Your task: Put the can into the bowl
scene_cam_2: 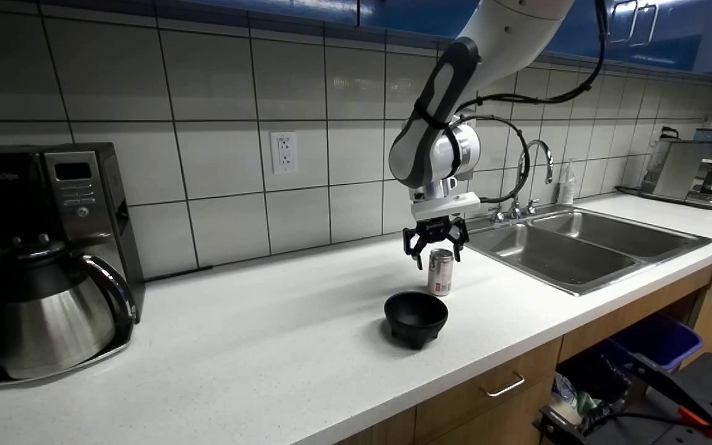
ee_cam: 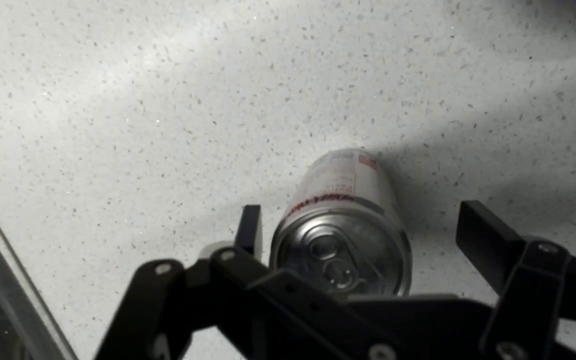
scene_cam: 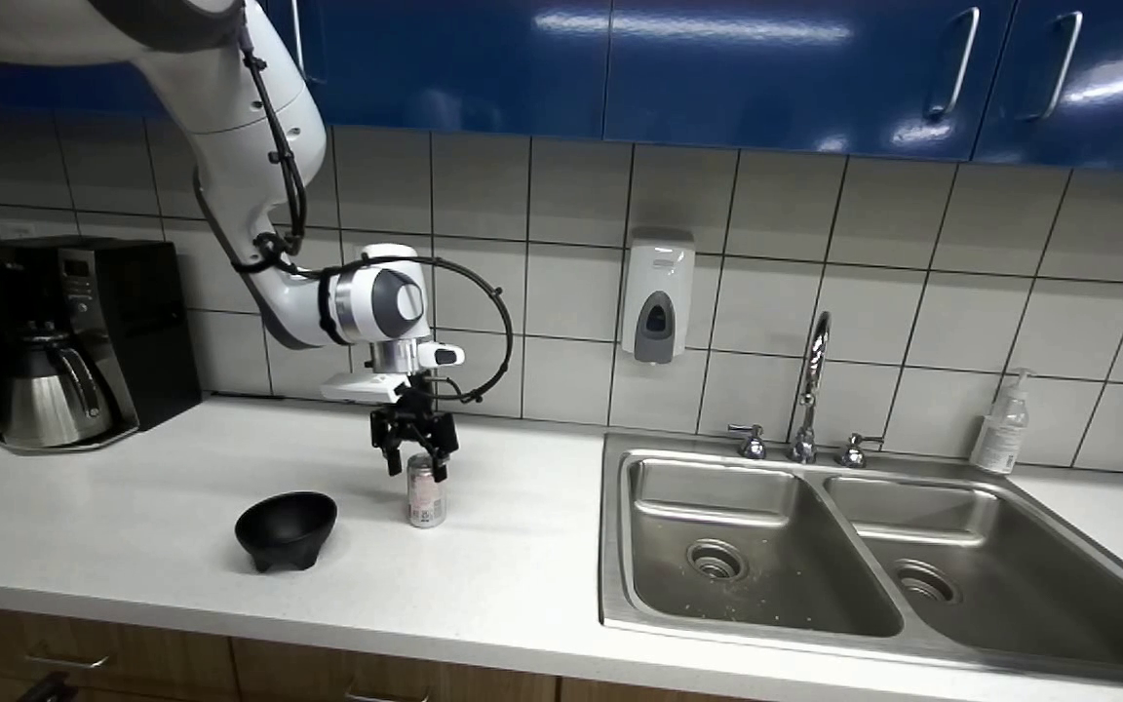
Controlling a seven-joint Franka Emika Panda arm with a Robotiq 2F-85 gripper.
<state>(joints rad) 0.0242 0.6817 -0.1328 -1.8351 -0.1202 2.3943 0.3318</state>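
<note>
Gripper [ee_cam: 361, 220] hides part of can [ee_cam: 340, 225] in wrist view. Arm [scene_cam: 230, 107] cut off at top in both exterior views; fine print on can too small to read there.

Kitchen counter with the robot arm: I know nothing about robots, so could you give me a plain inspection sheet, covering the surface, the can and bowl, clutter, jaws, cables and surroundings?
Surface: white speckled countertop.
Black bowl: upright on its feet; nothing visible inside.
Drink can: standing upright on the counter, apart from the bowl.
Clutter: coffee maker with steel carafe; clear pump bottle at the sink's back edge.
Jaws: open, with the can's top between them in the wrist view; not gripping.
Cables: black cable looped and strapped along the robot arm.
Surroundings: faucet, wall soap dispenser, tiled wall, blue cabinets.
</note>
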